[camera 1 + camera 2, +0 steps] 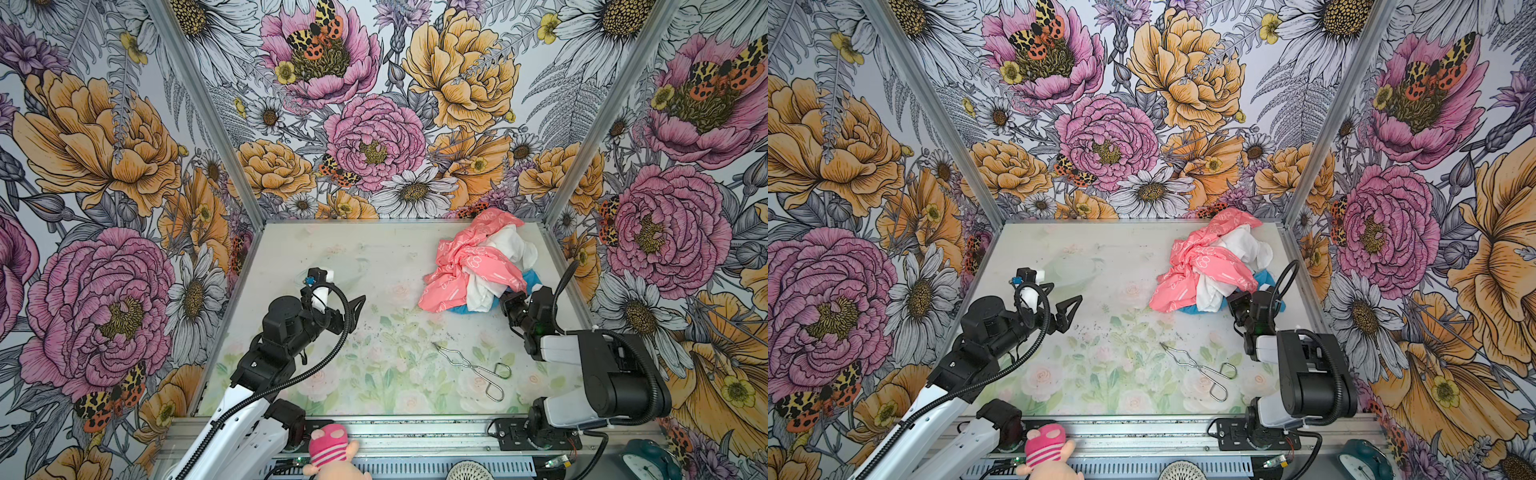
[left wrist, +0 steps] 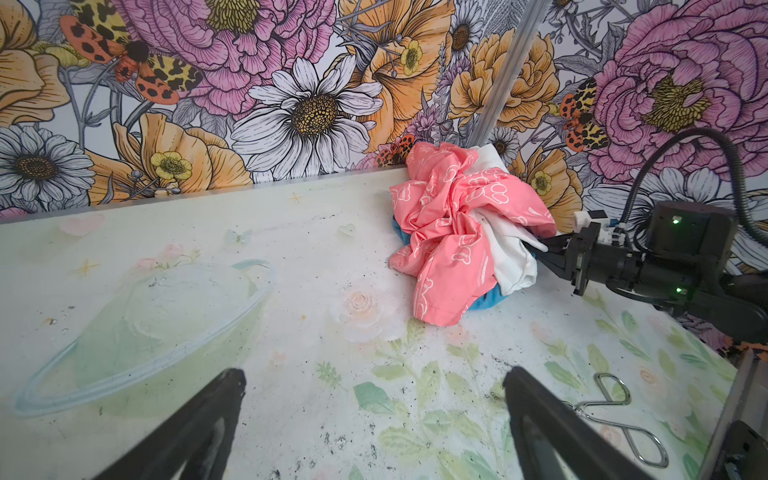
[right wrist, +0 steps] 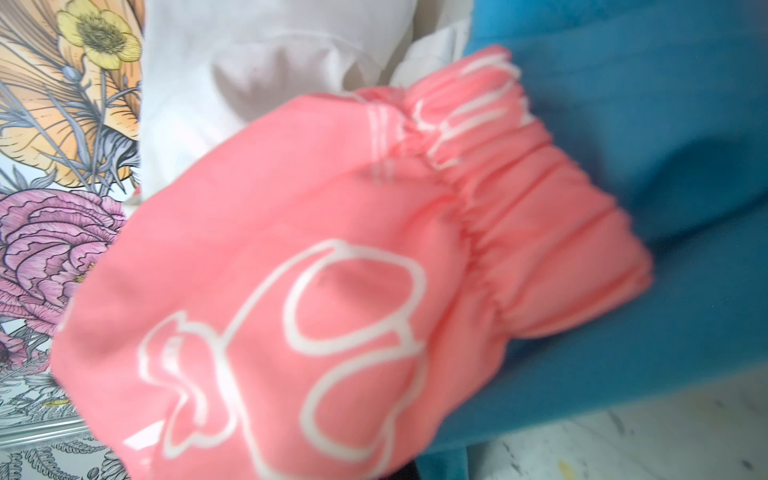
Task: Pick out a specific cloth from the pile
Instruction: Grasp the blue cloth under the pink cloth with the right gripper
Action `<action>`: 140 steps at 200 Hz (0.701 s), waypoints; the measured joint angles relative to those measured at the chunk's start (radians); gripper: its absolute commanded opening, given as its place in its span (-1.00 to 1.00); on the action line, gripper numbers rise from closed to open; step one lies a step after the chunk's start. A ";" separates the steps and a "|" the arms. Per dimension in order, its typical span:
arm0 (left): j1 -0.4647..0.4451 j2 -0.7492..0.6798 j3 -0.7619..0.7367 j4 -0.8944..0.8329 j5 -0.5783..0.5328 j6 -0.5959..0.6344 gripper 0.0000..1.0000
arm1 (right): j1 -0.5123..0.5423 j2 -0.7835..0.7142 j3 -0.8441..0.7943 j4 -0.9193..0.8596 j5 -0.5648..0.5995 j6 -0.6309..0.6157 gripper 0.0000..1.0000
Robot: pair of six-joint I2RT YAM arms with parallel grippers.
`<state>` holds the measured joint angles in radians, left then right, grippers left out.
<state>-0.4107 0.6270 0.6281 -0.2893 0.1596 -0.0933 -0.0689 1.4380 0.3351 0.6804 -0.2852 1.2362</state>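
Observation:
The pile (image 1: 469,257) (image 1: 1204,257) of coral-pink and white cloths sits at the back right of the table, close to the wall. The turquoise cloth (image 1: 533,281) (image 1: 1264,279) (image 2: 484,301) lies at the bottom and shows only at the pile's near and right edges. My right gripper (image 1: 505,301) (image 1: 1235,297) (image 2: 540,249) is pushed into that near-right edge and is shut in the turquoise fabric (image 3: 665,124). A pink flap (image 3: 332,291) covers its fingertips. My left gripper (image 1: 340,297) (image 1: 1061,293) (image 2: 374,374) hovers open and empty over the left-middle of the table.
Metal wire tongs (image 1: 473,368) (image 1: 1204,370) (image 2: 615,419) lie on the table in front of the right arm. The right wall post (image 1: 552,232) stands just behind the pile. A pink plush toy (image 1: 328,446) and a teal clock (image 1: 648,461) sit beyond the front rail.

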 measured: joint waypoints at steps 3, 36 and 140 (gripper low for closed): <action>0.000 0.000 0.000 0.000 -0.002 0.000 0.97 | 0.000 -0.011 0.003 -0.008 0.000 -0.005 -1.00; -0.005 -0.006 0.000 0.000 -0.007 0.000 0.97 | 0.005 -0.102 0.049 -0.100 0.000 -0.043 -1.00; -0.006 -0.012 0.000 -0.002 -0.011 0.000 0.97 | 0.024 -0.120 0.296 -0.184 -0.063 -0.078 -1.00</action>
<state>-0.4168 0.6147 0.6281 -0.2916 0.1490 -0.0933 -0.0444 1.3178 0.6312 0.4965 -0.3481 1.1584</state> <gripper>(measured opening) 0.986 0.047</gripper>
